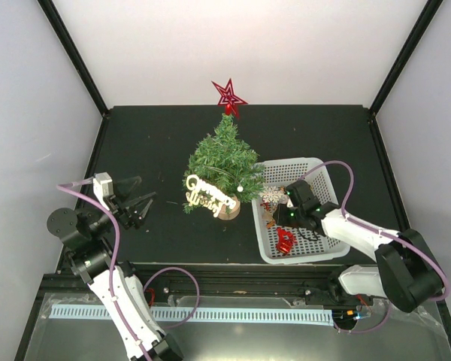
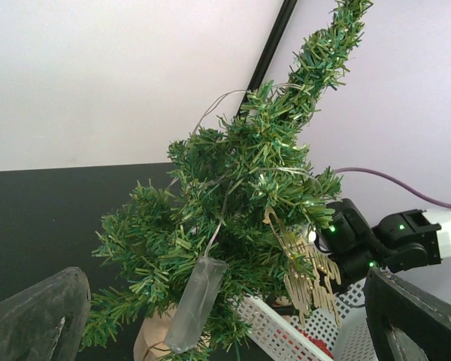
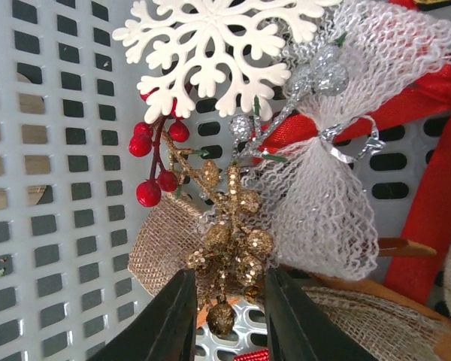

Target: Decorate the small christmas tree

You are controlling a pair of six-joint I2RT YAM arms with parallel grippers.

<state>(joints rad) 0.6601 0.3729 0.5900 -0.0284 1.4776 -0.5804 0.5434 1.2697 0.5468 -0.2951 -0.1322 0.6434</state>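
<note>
Right gripper (image 3: 227, 301) reaches down into the white basket (image 3: 45, 150), its two dark fingers (image 3: 169, 323) standing a narrow gap apart on either side of a gold glitter sprig (image 3: 229, 241). One gold bead hangs in the gap; whether the fingers already press on the sprig I cannot tell. Just above the sprig in the wrist view lie a white snowflake (image 3: 210, 45), a cluster of red berries (image 3: 154, 162) and a white mesh bow (image 3: 327, 188), all bunched together over a piece of burlap (image 3: 161, 252). A red ribbon (image 3: 436, 188) runs along the right edge of that view.

In the top view the basket sits right of centre on the black table (image 1: 158, 143), with a red ornament (image 1: 286, 242) near its lower rim.

Left gripper (image 1: 137, 201) hovers at the left of the top view with its fingers spread wide and nothing between them, pointing toward the tree.

Standing upright at the centre of the table, just left of the basket, is the small christmas tree (image 1: 224, 162). It carries a red star (image 1: 228, 95) on its tip and a gold script ornament (image 1: 208, 194) low on its left side. A clear tube (image 2: 195, 301) hangs from a thin wire among the lower branches.
</note>
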